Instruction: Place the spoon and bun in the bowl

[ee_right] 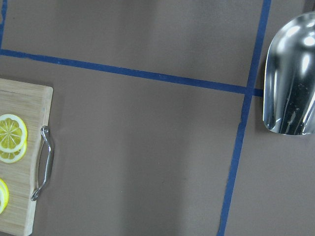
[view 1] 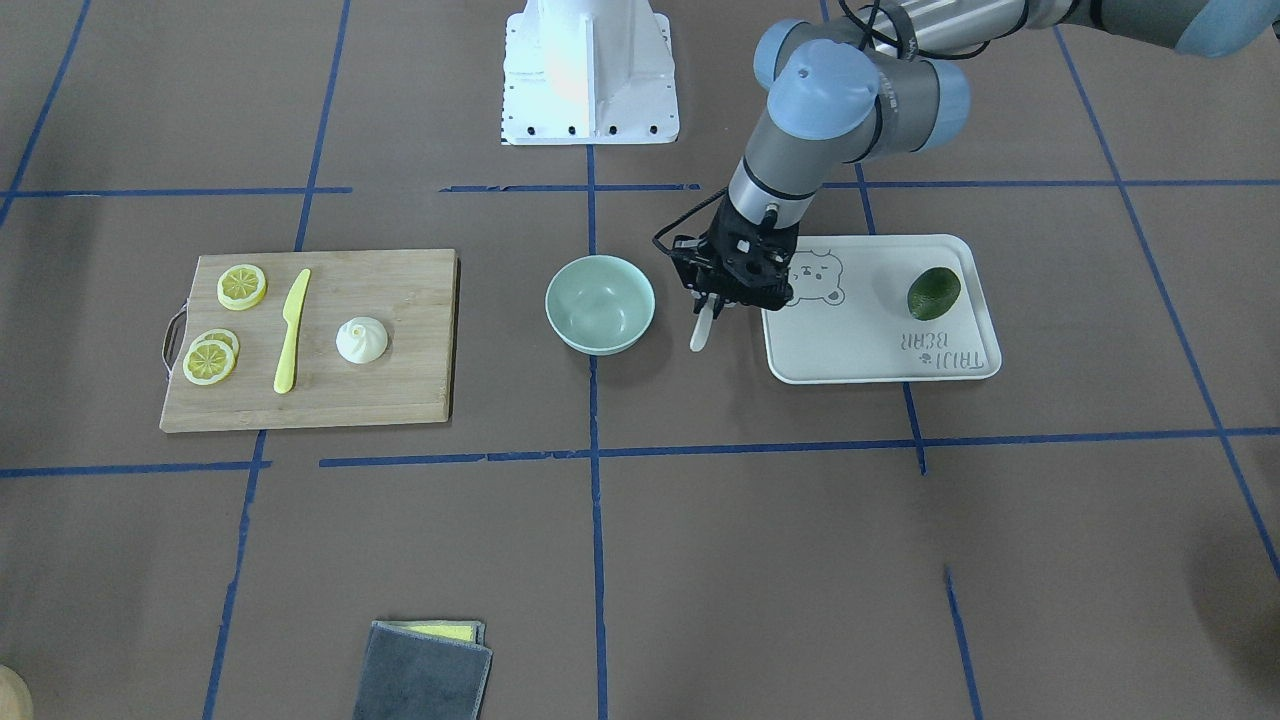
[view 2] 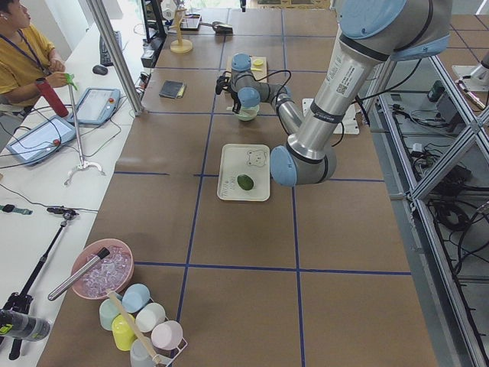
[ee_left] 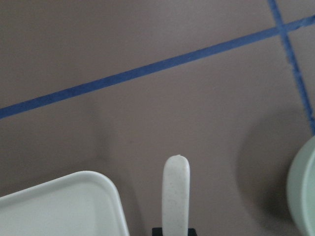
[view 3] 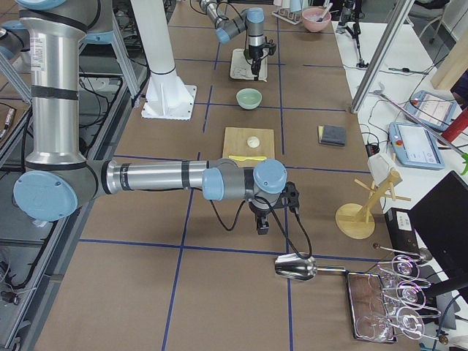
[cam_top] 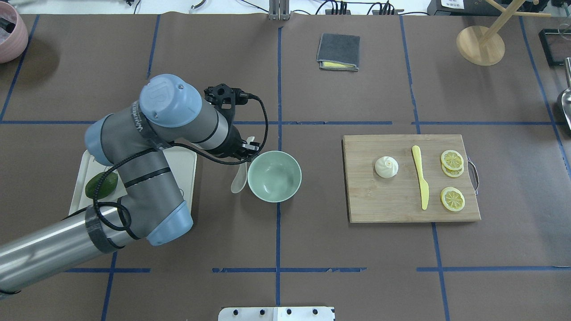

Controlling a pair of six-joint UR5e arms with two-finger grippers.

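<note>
My left gripper (view 1: 714,302) is shut on the off-white spoon (view 1: 701,332), which hangs from it over the table between the mint-green bowl (view 1: 600,303) and the white tray (view 1: 880,355). In the overhead view the spoon (cam_top: 239,179) lies just left of the bowl (cam_top: 274,176), below the gripper (cam_top: 248,149). In the left wrist view the spoon (ee_left: 175,196) sticks out from the fingers, with the bowl's rim (ee_left: 302,191) at the right. The white bun (view 1: 361,340) sits on the wooden cutting board (view 1: 400,385). My right gripper (view 3: 262,219) hovers beyond the board; I cannot tell whether it is open.
An avocado (view 1: 934,292) lies on the tray. A yellow plastic knife (view 1: 291,330) and lemon slices (view 1: 242,286) share the board with the bun. A folded grey cloth (view 1: 425,670) lies at the far side. A metal scoop (ee_right: 290,73) lies near the right gripper.
</note>
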